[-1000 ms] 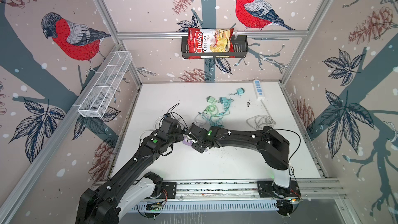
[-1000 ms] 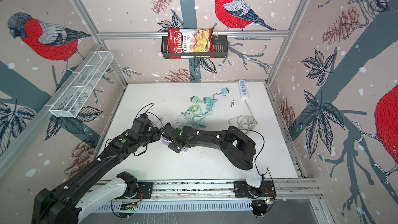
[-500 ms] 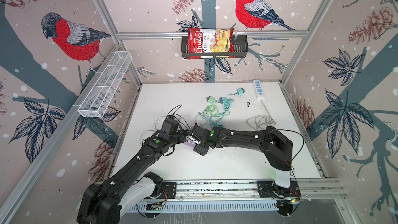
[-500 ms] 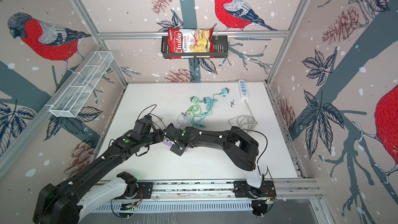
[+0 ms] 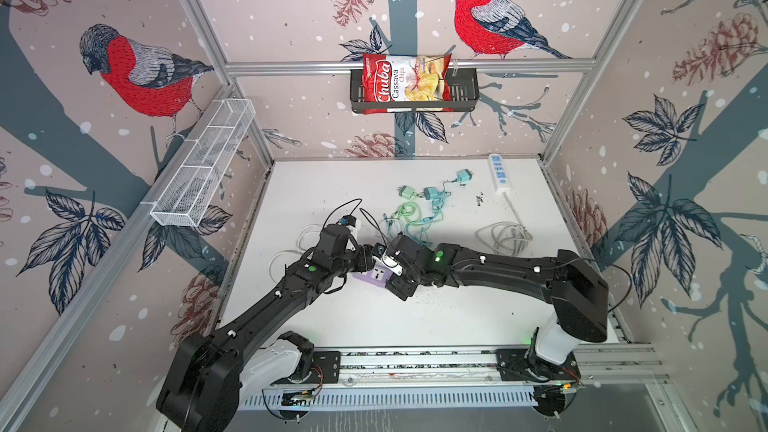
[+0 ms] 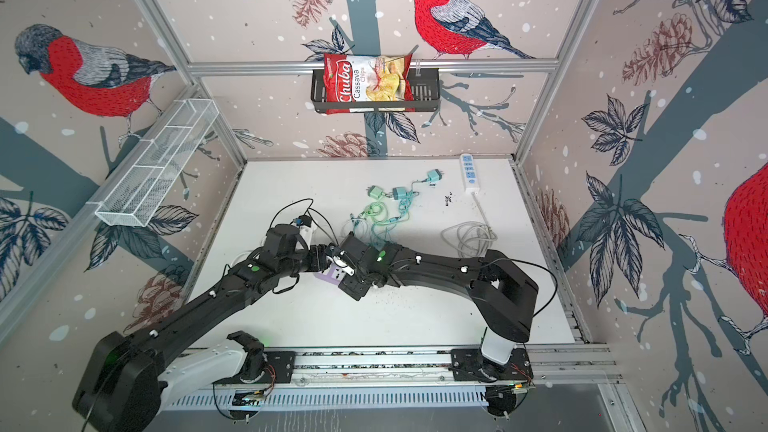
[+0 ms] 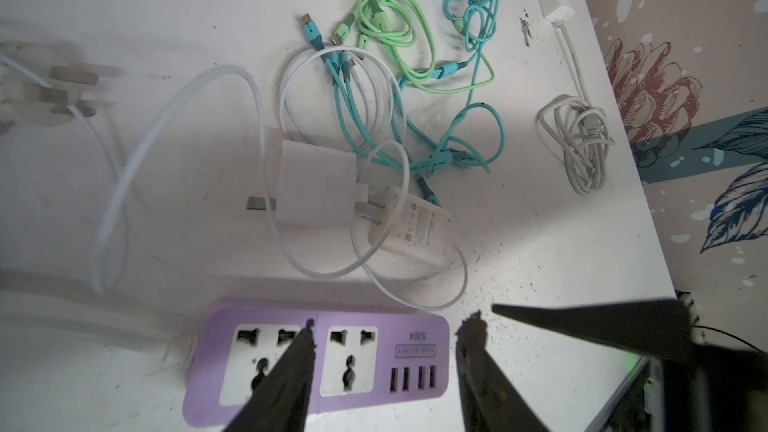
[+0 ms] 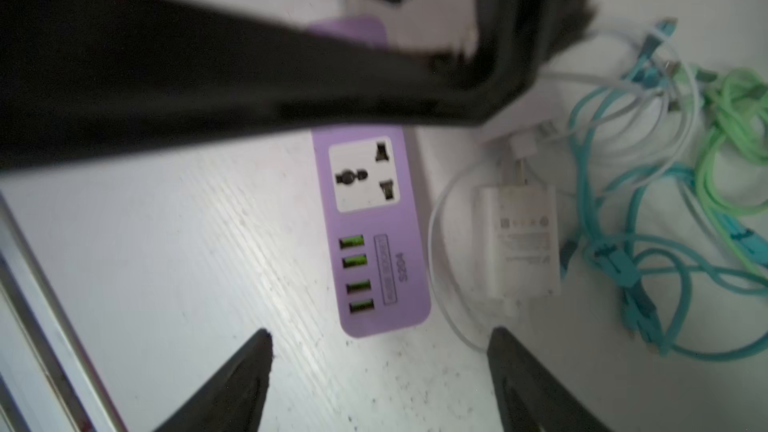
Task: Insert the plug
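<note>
In both top views our two arms meet over the purple power strip (image 5: 371, 277) (image 6: 332, 275). Only a slice of it, with one socket, shows between the wrists. The jaws and whatever lies under the arms are hidden there, and the wrist views fill that in.

On the left, the left gripper (image 7: 392, 320) has its jaws about half apart and grips nothing. One finger stands over the strip's face between its two sockets, and the other's tip lies just past the strip's USB end. The second socket and the four USB ports therefore sit in the gap below the jaws. The tips do not touch the strip. Ahead of these jaws, beyond the strip's far edge, two white chargers lie against each other: a plain square charger (image 7: 316, 189) and the labelled white plug (image 7: 415, 226), its prongs bare.

The right gripper (image 8: 380, 336) has its jaws spread wide and holds nothing. The strip's USB end lies just ahead of the gap and runs away from the jaws until the left arm covers it. The labelled plug lies flat just beside the strip, in no socket, with its prongs pointing away from these jaws. Beyond it sprawl the teal and green cables (image 8: 611, 253).

Farther right, well apart from both jaws, the top views and the left wrist view show a coiled cord (image 5: 503, 238) and a white power strip (image 5: 500, 172). The right wrist view shows neither.
</note>
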You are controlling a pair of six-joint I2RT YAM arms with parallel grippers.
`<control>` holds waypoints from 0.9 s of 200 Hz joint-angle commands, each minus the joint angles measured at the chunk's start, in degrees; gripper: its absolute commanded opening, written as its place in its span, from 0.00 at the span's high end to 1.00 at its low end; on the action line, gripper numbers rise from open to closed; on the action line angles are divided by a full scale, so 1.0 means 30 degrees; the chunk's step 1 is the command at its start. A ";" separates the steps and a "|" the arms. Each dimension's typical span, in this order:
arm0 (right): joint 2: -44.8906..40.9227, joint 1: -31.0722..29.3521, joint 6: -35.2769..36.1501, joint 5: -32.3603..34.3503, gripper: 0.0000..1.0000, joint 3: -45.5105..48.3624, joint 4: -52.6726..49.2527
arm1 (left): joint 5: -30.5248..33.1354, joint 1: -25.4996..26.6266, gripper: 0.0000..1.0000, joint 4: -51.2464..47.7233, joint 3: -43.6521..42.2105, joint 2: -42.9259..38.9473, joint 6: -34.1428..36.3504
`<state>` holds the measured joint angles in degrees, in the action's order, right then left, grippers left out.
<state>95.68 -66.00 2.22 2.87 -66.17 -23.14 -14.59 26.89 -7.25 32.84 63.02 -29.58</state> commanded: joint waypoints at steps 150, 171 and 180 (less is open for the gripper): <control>-0.8983 0.8053 -0.6948 -0.1692 0.14 0.7769 0.2895 | -0.0295 0.2427 0.52 -0.4551 0.8944 1.2001 0.3342; -0.8856 0.8141 -0.7035 -0.1607 0.13 0.7780 0.2851 | -0.0498 0.2428 0.51 -0.4269 0.9010 1.2042 0.3069; -0.8782 0.8174 -0.7024 -0.1605 0.13 0.7736 0.2819 | -0.0536 0.2404 0.49 -0.4221 0.8981 1.2059 0.2977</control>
<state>69.06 -41.69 -17.47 -1.74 -42.87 -15.90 -16.27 34.17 -18.87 59.35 99.07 -19.99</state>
